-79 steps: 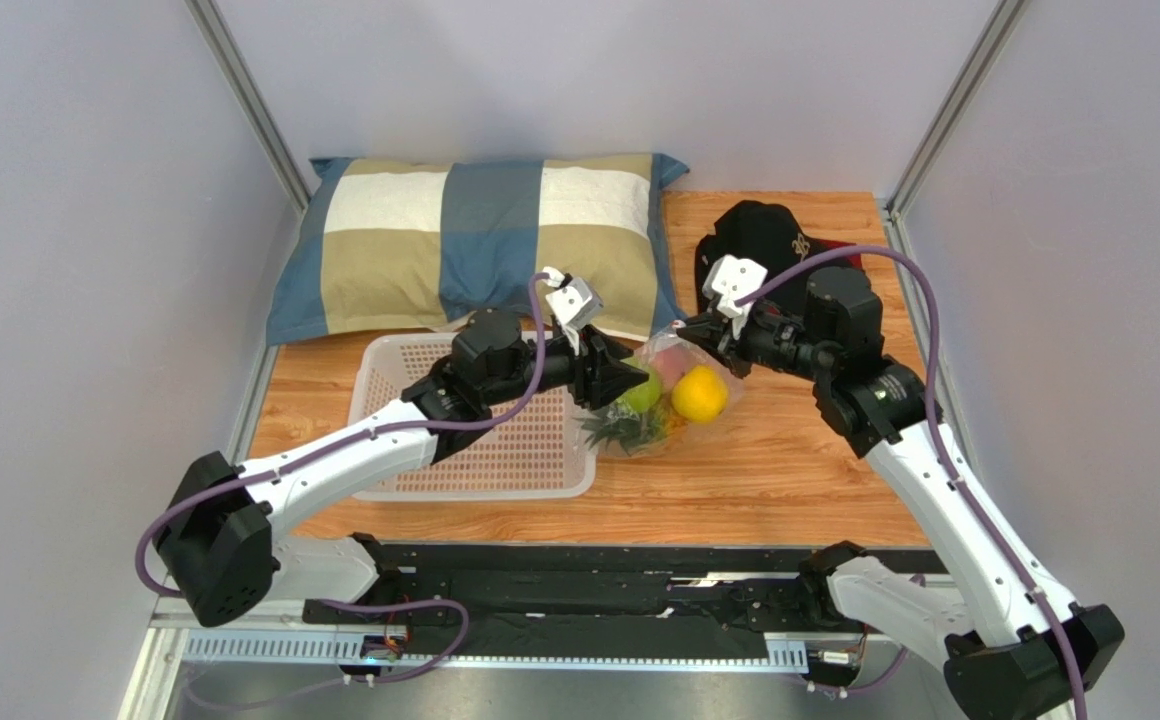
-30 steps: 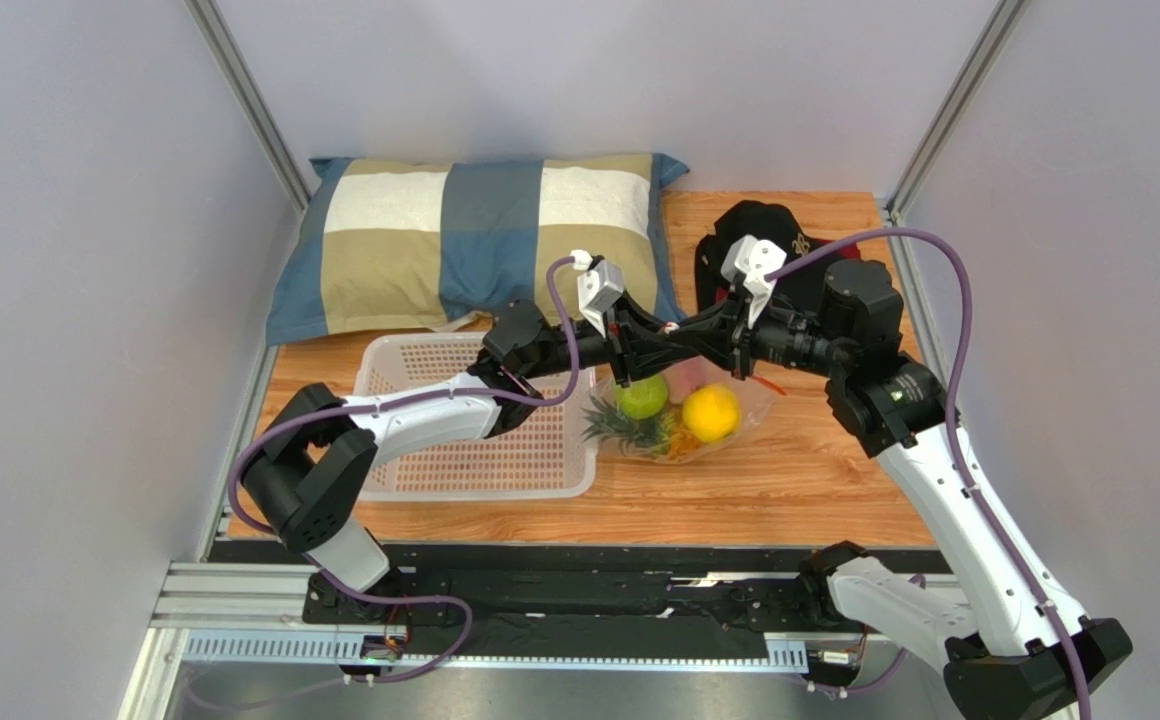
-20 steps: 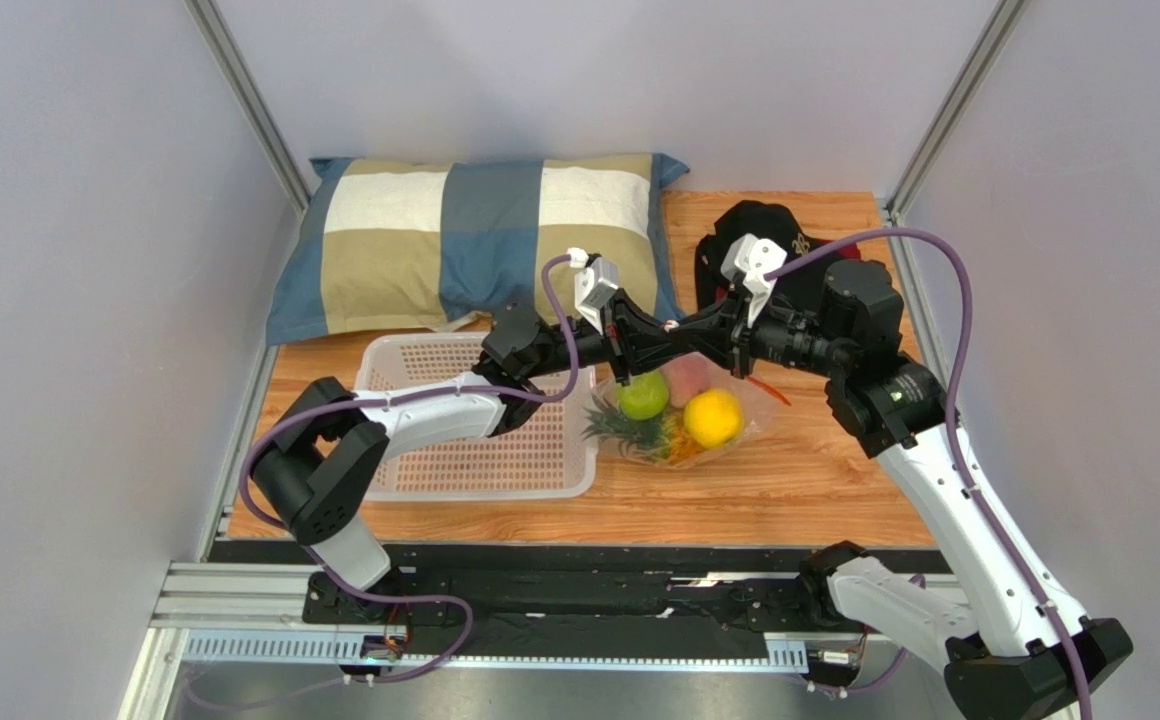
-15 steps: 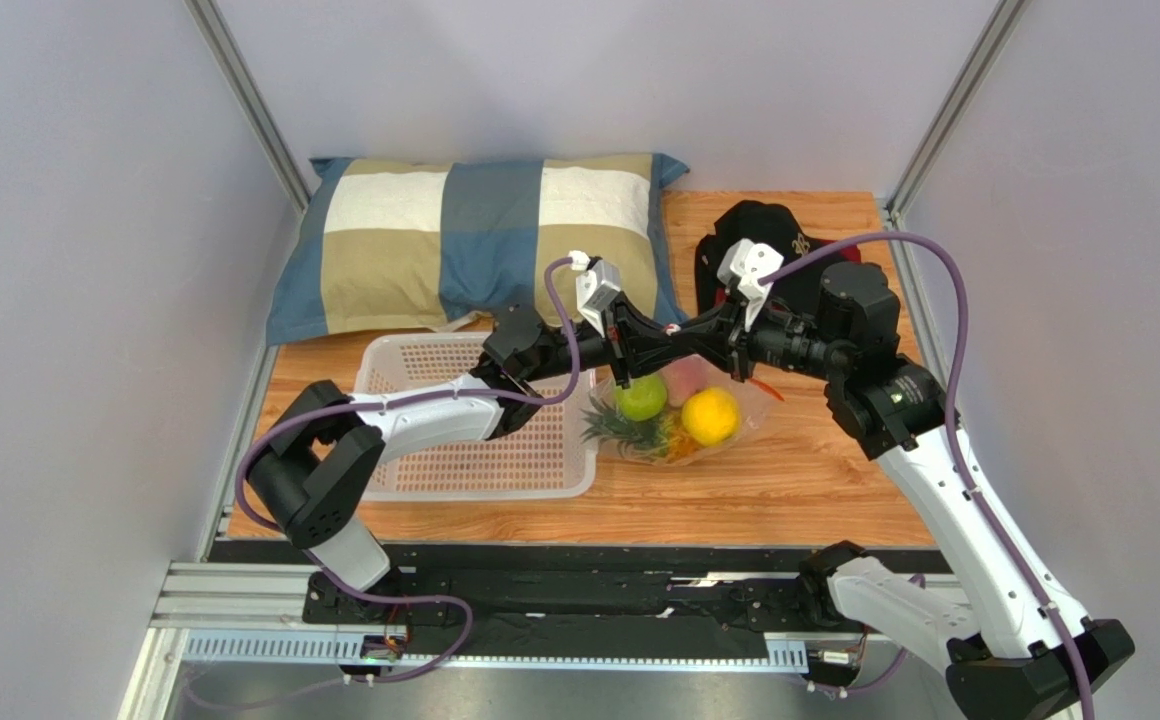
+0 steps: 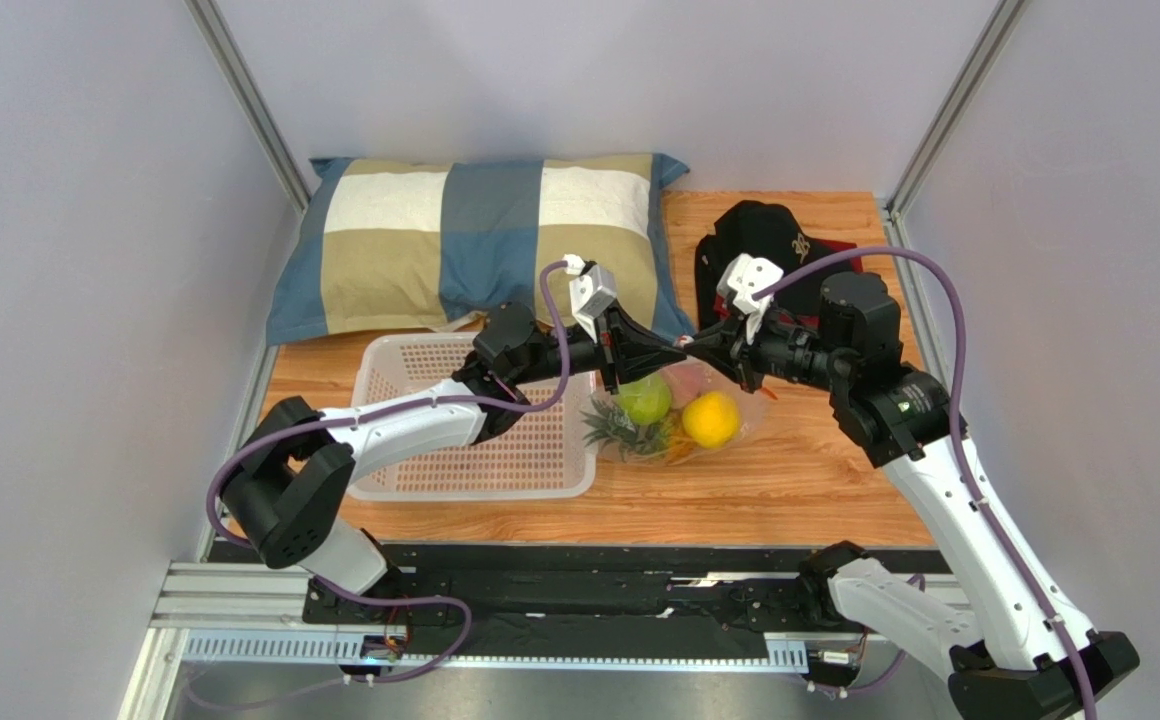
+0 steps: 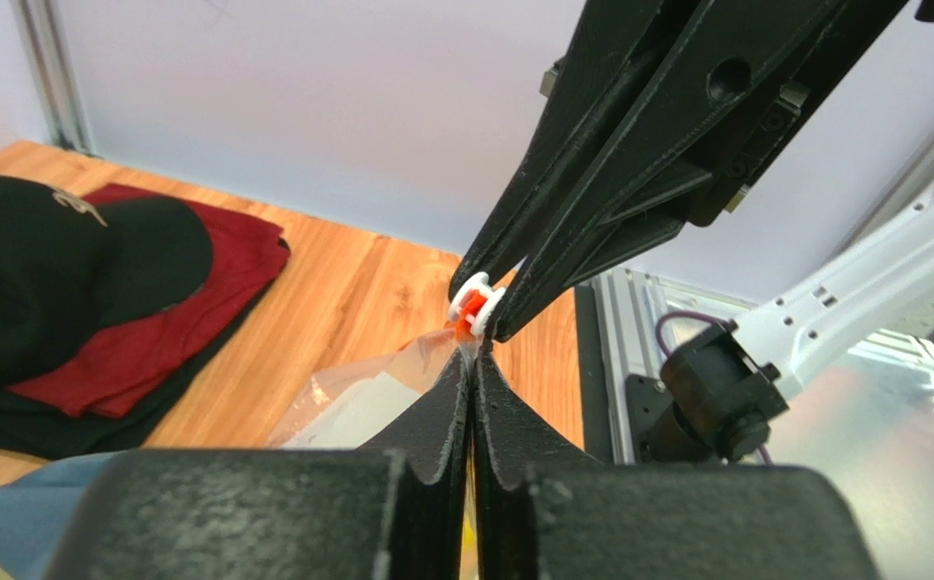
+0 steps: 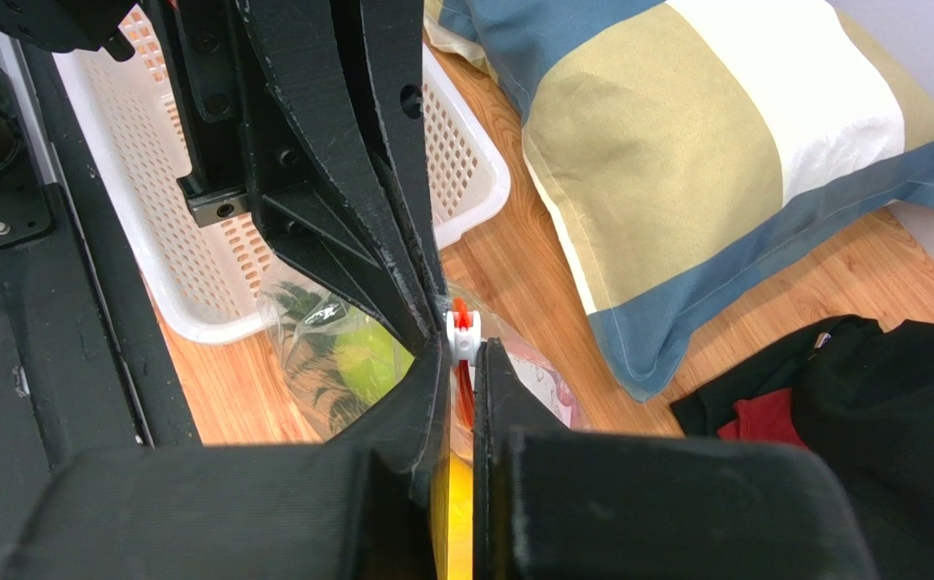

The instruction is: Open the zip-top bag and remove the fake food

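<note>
The zip-top bag [image 5: 741, 399] hangs from both grippers above the wooden table, its bottom resting on the wood. Inside it I see a green apple [image 5: 643, 399], a yellow-orange citrus [image 5: 711, 419], a pink peach [image 5: 681, 384] and a pineapple [image 5: 615, 432]. My left gripper [image 5: 646, 357] is shut on the bag's top edge [image 6: 472, 357]. My right gripper [image 5: 696, 350] is shut on the red-orange zip strip right at the white slider tab [image 7: 462, 329]. The two grippers meet tip to tip. The white label [image 6: 357, 411] shows in the left wrist view.
A white perforated basket [image 5: 391, 483] lies left of the bag, touching it. A checked pillow [image 5: 466, 240] lies behind. A black cap [image 5: 759, 233] on red cloth [image 6: 157, 326] sits at the back right. Bare wood lies in front of the bag.
The left gripper has closed on the bag's top; the right one was already shut on it. In the last half second they shifted slightly right and toward the front.
</note>
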Tool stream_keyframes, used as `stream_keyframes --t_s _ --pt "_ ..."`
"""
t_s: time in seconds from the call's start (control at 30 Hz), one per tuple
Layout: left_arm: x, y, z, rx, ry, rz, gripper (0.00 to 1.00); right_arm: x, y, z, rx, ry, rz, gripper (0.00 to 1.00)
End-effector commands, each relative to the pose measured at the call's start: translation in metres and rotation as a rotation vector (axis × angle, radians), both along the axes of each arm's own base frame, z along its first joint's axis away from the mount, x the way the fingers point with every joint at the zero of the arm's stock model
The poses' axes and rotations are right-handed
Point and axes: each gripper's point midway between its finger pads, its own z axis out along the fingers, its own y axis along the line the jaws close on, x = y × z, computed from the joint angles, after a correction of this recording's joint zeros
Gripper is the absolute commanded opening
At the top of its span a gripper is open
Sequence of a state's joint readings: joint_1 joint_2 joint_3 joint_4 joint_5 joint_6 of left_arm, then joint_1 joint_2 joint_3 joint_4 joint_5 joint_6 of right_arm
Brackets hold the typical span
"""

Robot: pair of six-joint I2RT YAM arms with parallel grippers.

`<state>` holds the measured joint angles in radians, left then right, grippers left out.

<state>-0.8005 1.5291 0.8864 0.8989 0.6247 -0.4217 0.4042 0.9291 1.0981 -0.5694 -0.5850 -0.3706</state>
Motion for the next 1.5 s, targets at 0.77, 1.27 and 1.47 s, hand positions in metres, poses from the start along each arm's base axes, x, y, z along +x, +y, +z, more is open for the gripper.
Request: stream_keyframes --t_s 0.77,1.27,1.47 --pt "0.003 -0.016 0.038 -0.199 -0.003 -0.075 0.00 -0.017 0.012 0.035 0.202 0.027 0.027 0.00" --pt "0.007 -0.003 0.020 -0.099 0.002 0.001 0.00 -0.007 -0.017 -0.005 0.014 0.048 -0.102 0.00" --pt "-0.009 -0.001 0.016 0.005 0.012 -0.046 0.22 -0.003 -0.017 0.005 0.085 0.096 -0.167 0.00"
